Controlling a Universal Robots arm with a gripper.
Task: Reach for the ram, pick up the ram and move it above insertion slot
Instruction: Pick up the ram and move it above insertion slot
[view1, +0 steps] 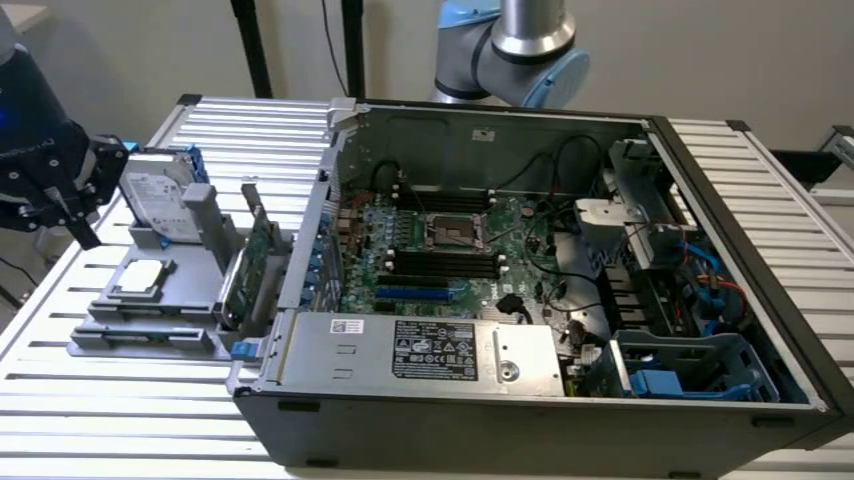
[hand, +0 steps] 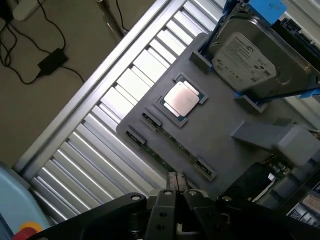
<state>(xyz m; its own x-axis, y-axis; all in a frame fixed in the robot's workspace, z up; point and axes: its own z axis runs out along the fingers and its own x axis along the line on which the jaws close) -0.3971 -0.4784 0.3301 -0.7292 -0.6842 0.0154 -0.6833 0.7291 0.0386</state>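
Hovering at the exterior view's left, the hand (view1: 80, 225) hangs over the gray fixture (view1: 174, 300) that sits on the slatted worktop (view1: 120, 400) just beside the open computer case (view1: 534, 410). In the wrist view its fingertips (hand: 175, 179) are pressed together with nothing between them, so the hand is closed and empty.

The ram (hand: 176, 143) lies on the fixture, seated on edge in a long slot between small end clips. From above it shows as what appears to be a thin green line, though the angle makes it hard to be sure of its full length. It runs just beside the processor chip (hand: 181, 98), on the side away from the upright hard drive (hand: 250, 62). The closed fingertips sit near one end of that slot, above it and not touching the stick.

By my reading, the task is early in its reaching step. The hand is in the right neighbourhood of the ram, but no grip has been made and the stick rests in its holder. The lift is not yet done, nor is the carry over to the dark memory slots (view1: 441, 262) on the motherboard inside the case, well apart to the exterior view's right.
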